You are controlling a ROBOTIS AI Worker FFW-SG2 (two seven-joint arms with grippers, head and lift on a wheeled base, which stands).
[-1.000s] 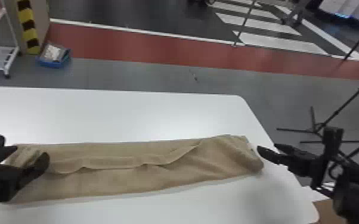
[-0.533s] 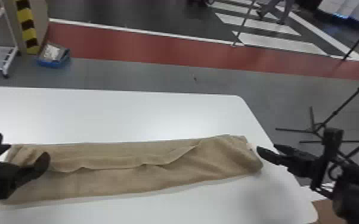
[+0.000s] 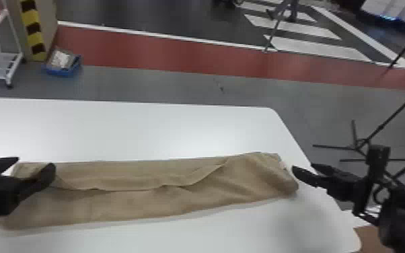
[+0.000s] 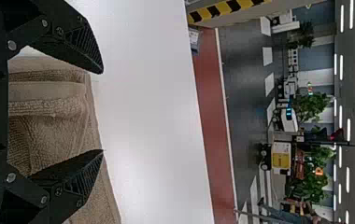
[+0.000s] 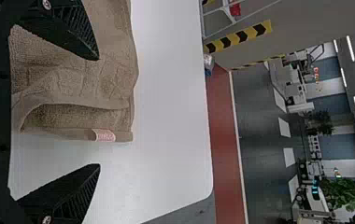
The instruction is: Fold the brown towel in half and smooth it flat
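My left gripper (image 3: 32,170) stands open at the left end of the brown towel (image 3: 127,202), its fingers over the cloth. At the opposite end my right gripper (image 3: 307,170) is open beside the towel's short edge. The towel lies as a long folded strip, its upper layer's edge wavy along the middle. In the left wrist view the towel (image 4: 49,112) shows behind and between the spread fingers of the left gripper (image 4: 103,112). The right wrist view has the right gripper (image 5: 99,112) with parted fingers and the towel's (image 5: 73,79) loose end with a small label.
The white table (image 3: 127,131) extends beyond the towel, with its rounded far corner at the right. On the floor behind are a blue bin (image 3: 62,64) and a white rack (image 3: 0,53). Black stand legs (image 3: 356,148) are right of the table.
The left gripper has shifted slightly at the towel's left end, and more of the cloth's near left corner is uncovered. The towel and right gripper look unchanged.
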